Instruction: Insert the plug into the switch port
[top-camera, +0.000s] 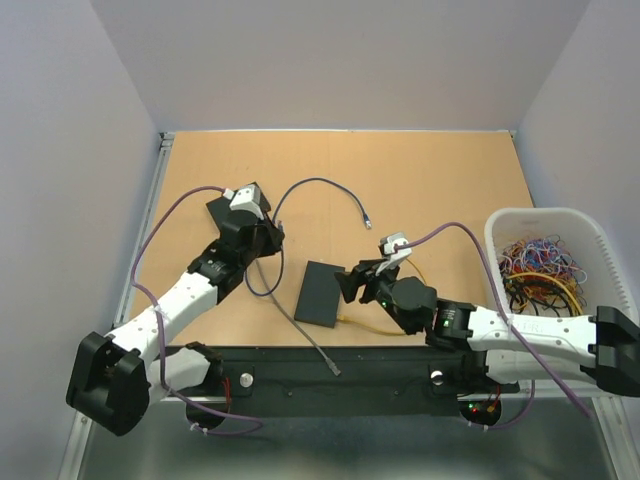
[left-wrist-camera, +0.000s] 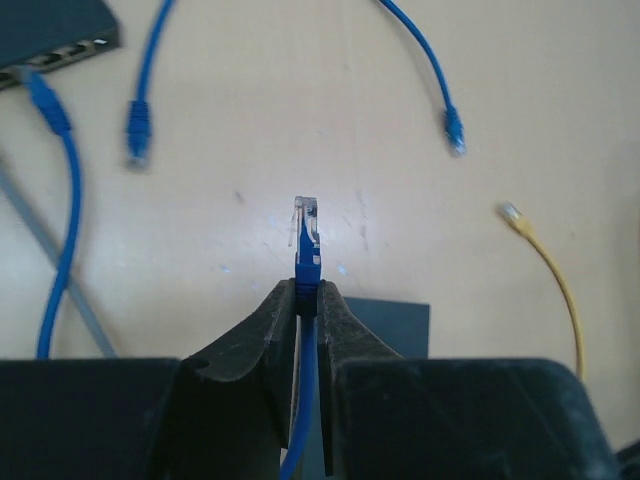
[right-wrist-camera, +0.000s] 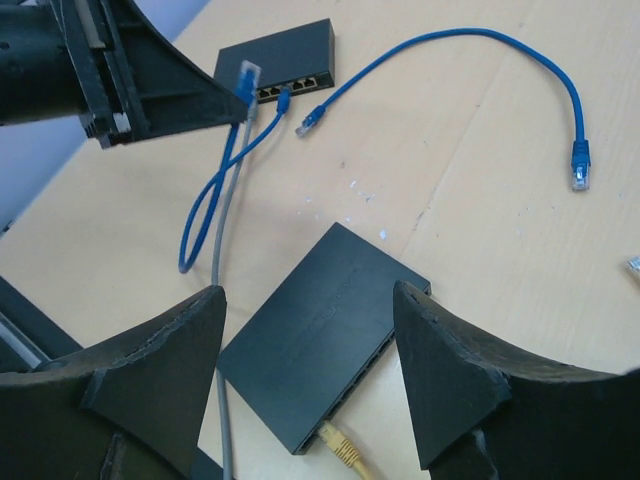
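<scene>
- Right now my left gripper (left-wrist-camera: 307, 292) is clamped on the clear-tipped blue plug (left-wrist-camera: 306, 225). It pinches the blue boot just behind the clear head, which stands up free above the fingertips.
- That puts the plug left of centre over the light wooden tabletop (top-camera: 420, 180), lifted off the surface. The thin blue network cable (left-wrist-camera: 305, 410) trails down between my fingers.
- My right gripper (right-wrist-camera: 308, 300) holds nothing. Its fingers stand wide apart high above the table to the right of the flat black switch box (right-wrist-camera: 320, 370), which lies near the middle with a yellow plug (right-wrist-camera: 340, 452) already seated in its right edge.
- A second black switch with a row of ports (right-wrist-camera: 285, 60) sits further off on the left. I cannot tell from here which box is meant.
- I judge the plug light and stiff, but its clear latch tab looks thin and easy to snap. The boot is the right place to hold it, leaving the head bare to enter a port.
- The cable is limp and will tug sideways, and the boxes look light enough to slide when pushed, so my free hand should brace the box.
</scene>
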